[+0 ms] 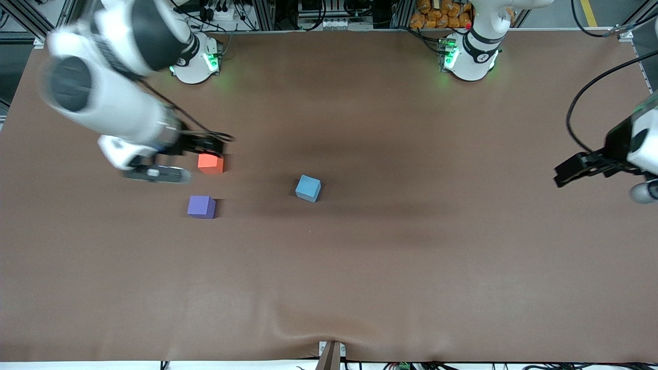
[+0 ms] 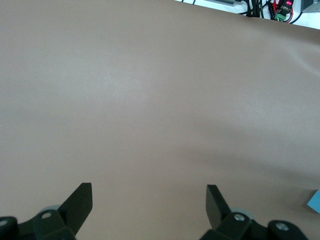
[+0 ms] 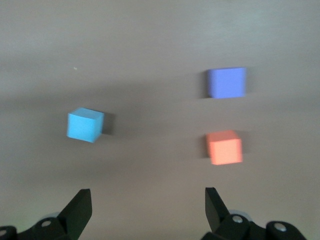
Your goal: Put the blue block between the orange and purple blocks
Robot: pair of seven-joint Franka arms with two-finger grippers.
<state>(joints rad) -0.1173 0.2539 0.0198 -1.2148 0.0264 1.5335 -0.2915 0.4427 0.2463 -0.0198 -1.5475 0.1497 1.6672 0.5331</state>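
Observation:
The sky-blue block [image 1: 308, 188] [image 3: 85, 125] sits alone near the middle of the table. The orange block [image 1: 211, 163] [image 3: 225, 148] and the purple block [image 1: 201, 206] [image 3: 227, 82] stand toward the right arm's end, the purple one nearer the front camera, with a gap of about one block between them. My right gripper [image 1: 208, 146] [image 3: 148, 205] hovers open and blurred high above the table, holding nothing. My left gripper [image 1: 563, 176] [image 2: 149, 200] hangs open and empty over bare table at the left arm's end.
Brown cloth [image 1: 411, 257] covers the whole table. The two arm bases [image 1: 195, 61] [image 1: 470, 59] stand along the edge farthest from the front camera. A black cable [image 1: 581, 97] loops above the left arm's end. A sliver of blue block [image 2: 315, 200] shows at the left wrist view's edge.

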